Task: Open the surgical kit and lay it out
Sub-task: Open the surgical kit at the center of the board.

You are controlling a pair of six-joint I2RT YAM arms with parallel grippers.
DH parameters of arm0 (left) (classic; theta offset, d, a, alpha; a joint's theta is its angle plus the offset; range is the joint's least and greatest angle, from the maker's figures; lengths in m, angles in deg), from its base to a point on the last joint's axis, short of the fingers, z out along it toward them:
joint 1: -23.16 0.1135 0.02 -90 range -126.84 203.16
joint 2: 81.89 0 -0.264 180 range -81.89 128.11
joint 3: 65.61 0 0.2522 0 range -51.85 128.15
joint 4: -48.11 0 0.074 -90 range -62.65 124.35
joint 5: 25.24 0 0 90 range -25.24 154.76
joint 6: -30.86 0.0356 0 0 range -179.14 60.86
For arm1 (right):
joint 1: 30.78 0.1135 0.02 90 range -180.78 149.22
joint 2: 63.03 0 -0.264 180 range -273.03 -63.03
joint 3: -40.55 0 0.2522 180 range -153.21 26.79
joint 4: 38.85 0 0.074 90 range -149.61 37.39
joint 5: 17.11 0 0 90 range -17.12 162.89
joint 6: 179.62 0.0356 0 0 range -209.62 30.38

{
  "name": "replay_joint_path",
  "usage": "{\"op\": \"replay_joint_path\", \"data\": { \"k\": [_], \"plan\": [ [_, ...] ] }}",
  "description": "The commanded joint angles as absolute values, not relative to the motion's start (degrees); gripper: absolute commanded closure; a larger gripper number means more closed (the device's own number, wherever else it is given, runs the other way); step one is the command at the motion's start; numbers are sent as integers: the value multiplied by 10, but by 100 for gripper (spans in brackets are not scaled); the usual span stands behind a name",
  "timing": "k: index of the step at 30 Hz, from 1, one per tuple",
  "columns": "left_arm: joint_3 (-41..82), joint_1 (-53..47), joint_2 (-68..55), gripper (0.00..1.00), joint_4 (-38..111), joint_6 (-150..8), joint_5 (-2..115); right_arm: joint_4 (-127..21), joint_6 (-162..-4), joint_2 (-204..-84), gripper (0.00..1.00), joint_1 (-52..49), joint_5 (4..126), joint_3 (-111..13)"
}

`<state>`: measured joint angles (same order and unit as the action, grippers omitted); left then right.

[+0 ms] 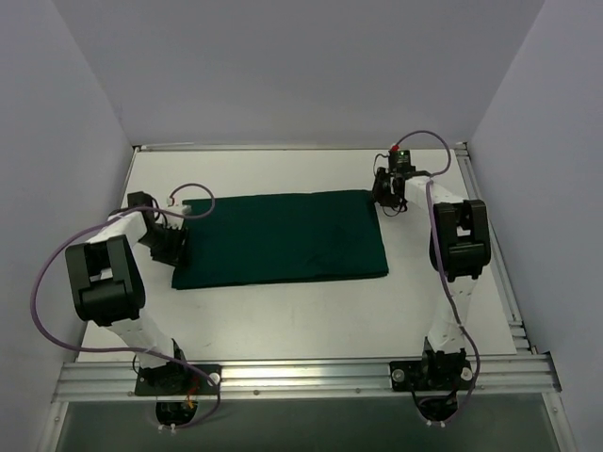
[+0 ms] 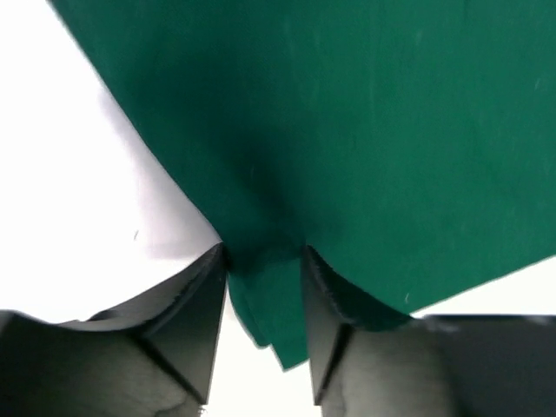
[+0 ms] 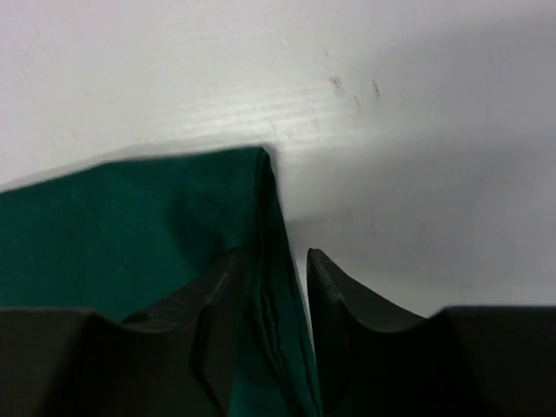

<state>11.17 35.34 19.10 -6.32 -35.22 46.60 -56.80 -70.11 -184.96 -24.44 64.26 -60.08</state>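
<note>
Flat across the middle of the white bench [image 1: 283, 320], long side running left to right: the dark green cloth wrap [image 1: 281, 237]. At its left edge, the left pincer [image 1: 172, 247], fingers astride a folded tongue of cloth filling the gap at the tips. Not clamped, merely straddling. At the wrap's far right corner, the right pincer [image 1: 384, 196], fingers apart, layered hem lying between them, close against the left finger.

The gripper [image 3: 276, 254], jaws apart, straddles a folded corner of the green cloth [image 3: 130, 234].
</note>
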Motion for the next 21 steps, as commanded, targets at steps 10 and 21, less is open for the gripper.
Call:
{"op": "replay_joint_path", "data": {
  "k": [10,21],
  "plan": [
    [85,301,15,23,-165,-115,435,-610,-667,-1535,55,-245,667,-327],
    [-25,239,11,35,-104,-26,519,-648,-602,-1496,61,-202,684,-232]
  ]
}}
